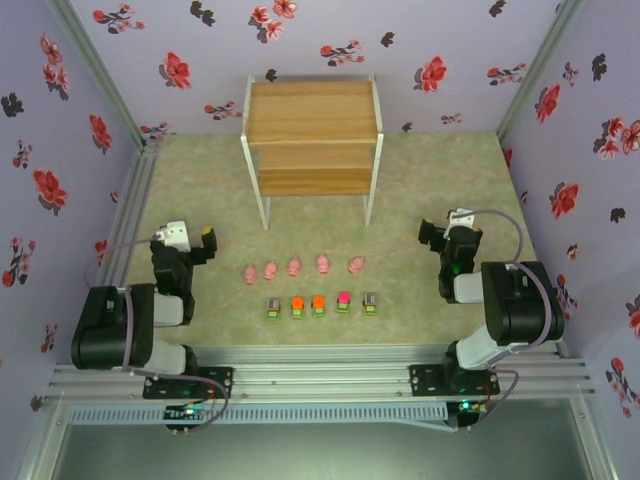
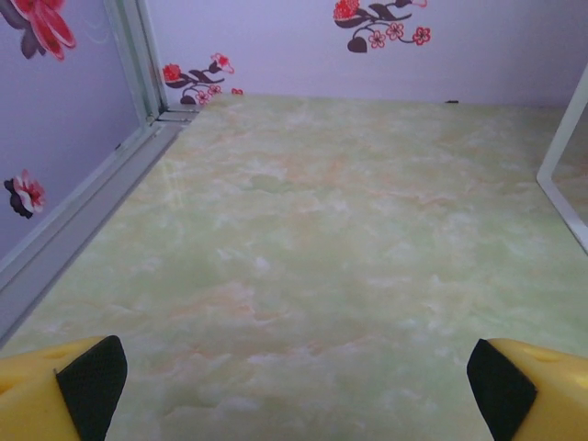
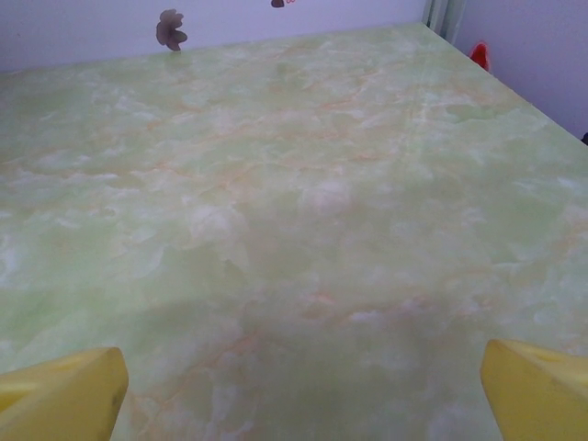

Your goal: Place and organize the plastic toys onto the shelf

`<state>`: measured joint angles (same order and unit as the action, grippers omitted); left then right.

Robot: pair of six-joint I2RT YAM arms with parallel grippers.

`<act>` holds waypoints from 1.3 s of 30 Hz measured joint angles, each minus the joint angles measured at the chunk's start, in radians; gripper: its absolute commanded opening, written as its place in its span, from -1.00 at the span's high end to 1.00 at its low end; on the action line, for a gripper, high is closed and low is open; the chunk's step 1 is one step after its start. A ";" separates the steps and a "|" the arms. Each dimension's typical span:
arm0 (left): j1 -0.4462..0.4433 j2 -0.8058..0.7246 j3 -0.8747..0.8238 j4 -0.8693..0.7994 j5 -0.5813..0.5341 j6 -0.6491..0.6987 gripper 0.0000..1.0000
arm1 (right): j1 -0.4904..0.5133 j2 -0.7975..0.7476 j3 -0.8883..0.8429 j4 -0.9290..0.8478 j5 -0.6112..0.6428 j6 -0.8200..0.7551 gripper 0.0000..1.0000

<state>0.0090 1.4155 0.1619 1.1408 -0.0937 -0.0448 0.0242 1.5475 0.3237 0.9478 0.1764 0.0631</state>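
At the left side of the bench [image 1: 200,190] the left tool [image 1: 205,242] hung low with its jaws spread fully wide and nothing between them. Its own camera looked past the yellow fingertips [image 2: 78,390] over bare marbled surface toward the back wall, with a white leg of the shelf [image 2: 560,175] at the right edge. The toys lay to that tool's right and slightly nearer the arm bases, in two rows running across the bench. The far row was five pink pigs [image 1: 294,266] and the near row five square blocks [image 1: 319,305]. Both rows ran parallel to the front of the shelf [image 1: 312,110], which stood well beyond them at the middle of the back with both boards bare. The leftmost pig [image 1: 250,273] looked the left arm's closest pick and the rightmost pig [image 1: 356,265] the right arm's. At the right side the right tool [image 1: 432,238] was equally wide open and empty, its fingertips [image 3: 64,395] over bare bench. The toys lay to its left, so either arm would probably have to swing inward before carrying anything back to the shelf.
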 measured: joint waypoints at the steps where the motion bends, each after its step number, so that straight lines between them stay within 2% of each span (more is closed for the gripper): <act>1: -0.006 -0.012 -0.006 0.000 -0.007 0.002 -0.99 | 0.000 -0.004 -0.007 0.006 0.000 0.000 -0.98; 9: -0.099 -0.113 -0.024 -0.001 -0.099 0.056 -0.99 | 0.003 -0.069 -0.061 0.050 0.023 0.000 -0.99; 15: -0.203 -0.201 -0.034 -0.021 -0.203 0.122 -0.99 | 0.051 -0.154 -0.076 0.045 0.109 -0.001 -0.99; 24: -0.374 -0.342 -0.034 -0.092 -0.310 0.212 -0.99 | 0.135 -0.304 -0.064 -0.133 0.292 0.000 -0.99; 33: -0.627 -0.392 -0.007 -0.185 -0.470 0.288 -0.99 | 0.274 -0.385 0.105 -0.502 0.622 0.116 -0.99; 39: -0.806 -0.449 0.060 -0.277 -0.627 0.275 -0.99 | 0.312 -0.388 0.367 -0.961 0.763 0.352 -0.99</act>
<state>-0.7975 0.9665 0.2222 0.8639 -0.7204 0.2302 0.3359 1.1599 0.6907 -0.0128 0.9390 0.4152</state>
